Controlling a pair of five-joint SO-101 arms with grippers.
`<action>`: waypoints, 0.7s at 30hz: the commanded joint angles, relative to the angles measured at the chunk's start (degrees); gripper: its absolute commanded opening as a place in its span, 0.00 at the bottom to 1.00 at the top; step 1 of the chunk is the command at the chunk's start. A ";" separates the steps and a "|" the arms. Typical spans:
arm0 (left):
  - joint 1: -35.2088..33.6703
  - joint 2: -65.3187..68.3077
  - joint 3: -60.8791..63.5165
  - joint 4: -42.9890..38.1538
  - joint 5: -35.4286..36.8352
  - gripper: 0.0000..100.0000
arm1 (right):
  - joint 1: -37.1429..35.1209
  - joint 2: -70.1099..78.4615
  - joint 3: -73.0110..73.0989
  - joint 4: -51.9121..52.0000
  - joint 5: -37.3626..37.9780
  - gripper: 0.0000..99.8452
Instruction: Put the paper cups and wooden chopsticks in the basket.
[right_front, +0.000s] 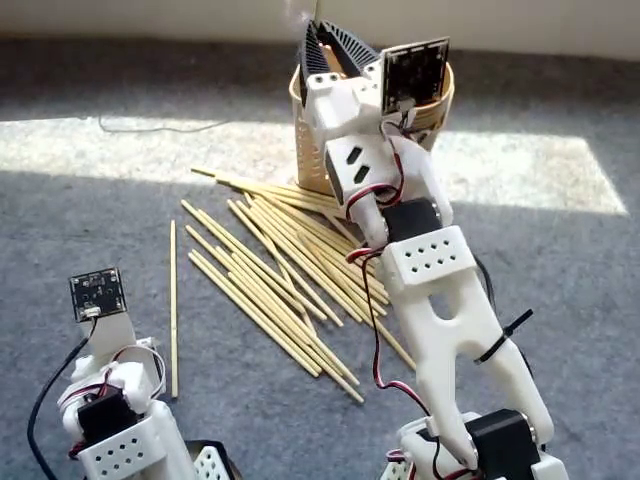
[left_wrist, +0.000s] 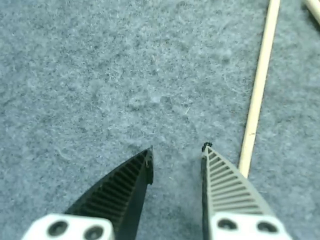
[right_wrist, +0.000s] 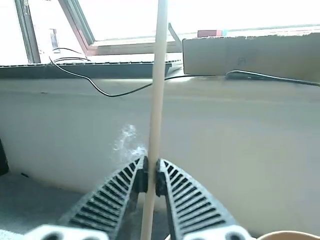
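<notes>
A woven basket (right_front: 441, 104) stands at the far side of the grey carpet. My right gripper (right_wrist: 150, 169) is shut on a wooden chopstick (right_wrist: 159, 90), which stands upright between the jaws. In the high view that gripper (right_front: 306, 32) is raised at the basket's left rim. A loose pile of several chopsticks (right_front: 290, 270) is spread on the carpet in front of the basket. One single chopstick (right_front: 173, 305) lies apart on the left. My left gripper (left_wrist: 178, 148) is open just above bare carpet, with that single chopstick (left_wrist: 257, 95) beside its pale finger (left_wrist: 225, 185).
A sunlit strip (right_front: 120, 145) crosses the carpet behind the pile. A pale wall (right_wrist: 240, 130) rises behind the basket, with a sill, a cardboard box (right_wrist: 250, 52) and cables (right_wrist: 100, 87) above it. The right arm's white links (right_front: 450, 300) lie over the pile's right side.
</notes>
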 joint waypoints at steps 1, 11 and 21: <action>-0.84 -0.40 1.19 0.26 0.35 0.16 | 0.84 -2.24 4.88 -10.77 1.76 0.00; 11.65 -0.40 1.19 0.26 0.35 0.16 | 0.48 -2.42 18.33 -27.74 11.87 0.00; 20.35 -0.40 1.19 0.26 0.35 0.16 | 2.15 -2.33 18.77 -28.00 11.87 0.00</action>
